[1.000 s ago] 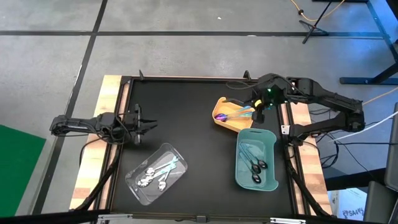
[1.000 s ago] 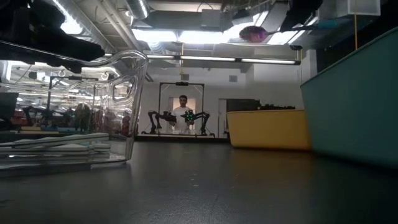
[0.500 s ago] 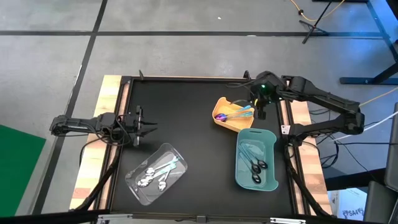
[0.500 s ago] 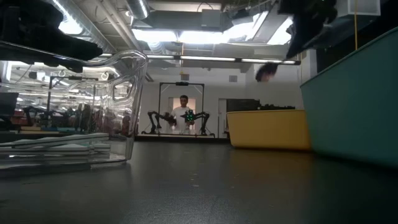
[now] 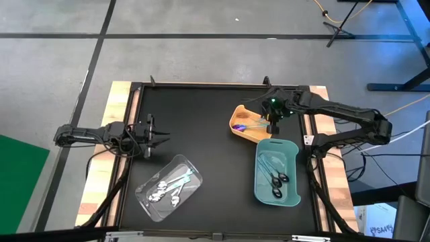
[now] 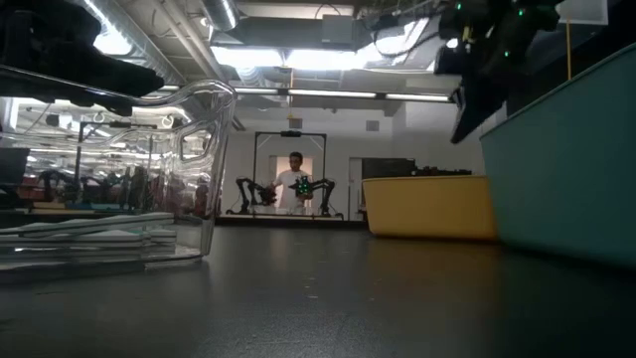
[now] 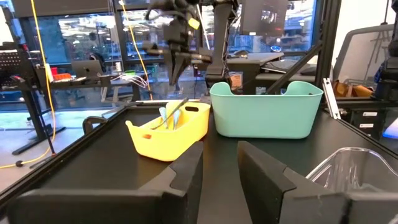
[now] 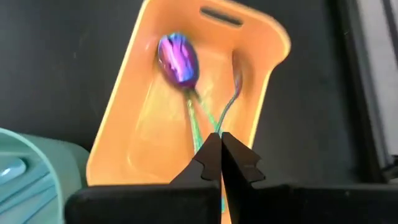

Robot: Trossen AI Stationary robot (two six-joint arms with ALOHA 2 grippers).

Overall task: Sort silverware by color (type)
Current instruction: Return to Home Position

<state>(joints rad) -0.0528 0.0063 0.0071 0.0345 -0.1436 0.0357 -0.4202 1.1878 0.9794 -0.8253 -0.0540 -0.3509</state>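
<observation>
where iridescent spoons [image 8: 179, 59] lie, the tray [image 8: 152, 146] is rounded.

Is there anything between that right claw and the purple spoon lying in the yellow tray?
Nothing visible. The right gripper, fingers shut, hangs in open air above the yellow plastic tray, where the iridescent purple spoon lies. The left gripper waits at the left edge of the black table.

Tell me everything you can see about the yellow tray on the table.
The yellow tray is a small, opaque, plastic-looking bin with rounded corners, sloping walls and a handle slot at one end. It sits flat on the black table, close beside the teal tray. Inside lie thin spoons with purple-blue bowls. The right gripper hangs above it, shut.
</observation>
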